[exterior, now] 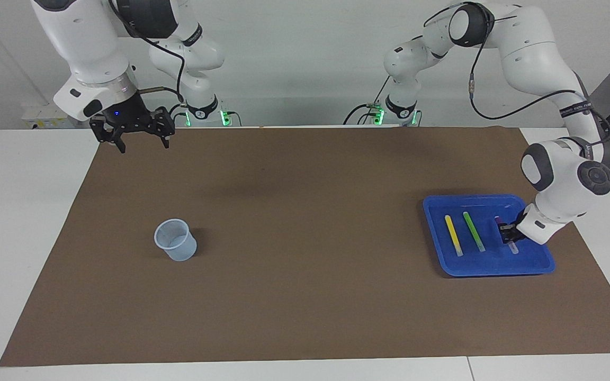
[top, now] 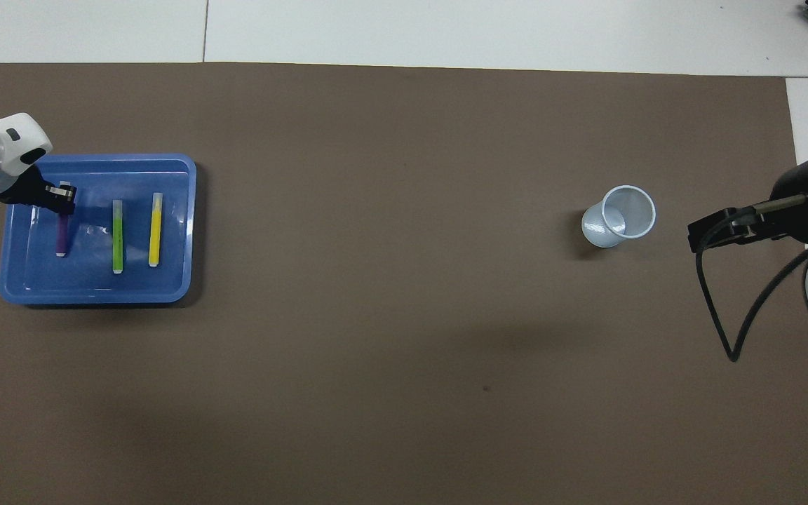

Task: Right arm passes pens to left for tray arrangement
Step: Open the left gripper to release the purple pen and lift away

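Observation:
The blue tray lies at the left arm's end of the brown mat. In it the yellow pen and the green pen lie flat, side by side. My left gripper is down in the tray, shut on the purple pen, which runs parallel to the green one, a gap apart. My right gripper hangs open and holds nothing, raised over the mat's corner at the right arm's end.
A translucent bluish cup stands upright on the mat toward the right arm's end. The right arm's black cable loops down over the mat's edge. White table surface surrounds the mat.

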Tool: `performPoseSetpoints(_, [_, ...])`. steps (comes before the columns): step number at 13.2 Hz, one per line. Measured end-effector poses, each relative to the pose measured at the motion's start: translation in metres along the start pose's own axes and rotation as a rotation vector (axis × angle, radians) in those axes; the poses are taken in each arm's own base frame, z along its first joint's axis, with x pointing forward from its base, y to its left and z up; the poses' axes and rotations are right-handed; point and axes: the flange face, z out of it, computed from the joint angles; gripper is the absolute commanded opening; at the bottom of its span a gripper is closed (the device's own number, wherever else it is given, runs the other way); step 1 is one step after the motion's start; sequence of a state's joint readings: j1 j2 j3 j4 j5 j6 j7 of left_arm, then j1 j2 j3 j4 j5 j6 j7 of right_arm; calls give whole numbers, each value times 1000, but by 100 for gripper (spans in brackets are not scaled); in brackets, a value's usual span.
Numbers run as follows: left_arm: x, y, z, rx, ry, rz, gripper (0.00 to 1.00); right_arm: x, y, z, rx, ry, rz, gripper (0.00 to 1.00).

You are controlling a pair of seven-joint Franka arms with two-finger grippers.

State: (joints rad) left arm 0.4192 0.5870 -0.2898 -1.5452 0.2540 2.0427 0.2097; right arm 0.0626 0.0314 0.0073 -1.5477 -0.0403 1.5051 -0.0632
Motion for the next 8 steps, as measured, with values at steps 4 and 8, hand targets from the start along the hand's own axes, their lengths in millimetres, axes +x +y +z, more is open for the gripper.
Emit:
performPoseSetpoints(4, [1,0,0,2,17,7,0,-1,-1,0,0,2,-1,100])
performPoseSetpoints(8, [-3,-5,14,5,76,0,100,3,-1,-2,-2,35,-2,100])
